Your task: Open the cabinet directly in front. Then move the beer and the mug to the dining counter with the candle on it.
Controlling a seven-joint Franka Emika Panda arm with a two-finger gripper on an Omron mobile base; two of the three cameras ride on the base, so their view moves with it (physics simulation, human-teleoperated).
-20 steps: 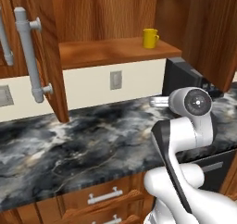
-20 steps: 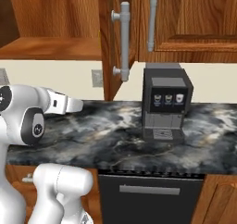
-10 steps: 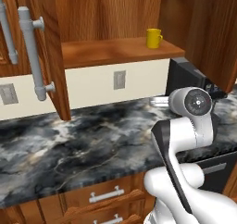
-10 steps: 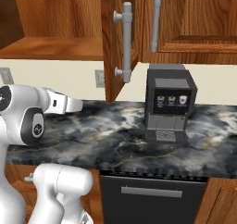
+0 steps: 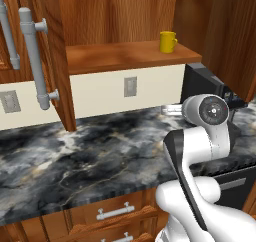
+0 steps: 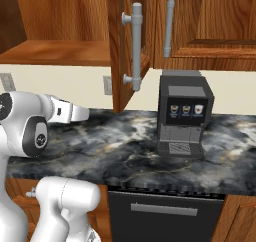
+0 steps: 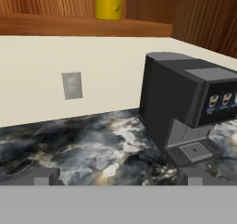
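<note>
Your pincer (image 7: 118,176) stands wide open and empty, low over the dark veined marble worktop (image 5: 85,156).

Past its two dark fingertips (image 7: 42,176) you see the black boxy coffee machine (image 7: 185,107) standing on that worktop against the cream wall. Above, the reddish-brown wooden wall cabinet (image 5: 125,56) is open, its doors with long grey bar handles (image 5: 36,56) swung out. The small plain yellow mug (image 5: 167,41) stands upright near the shelf's right end.

Open cabinet (image 6: 65,51) above and left of coffee machine (image 6: 184,116)
</note>
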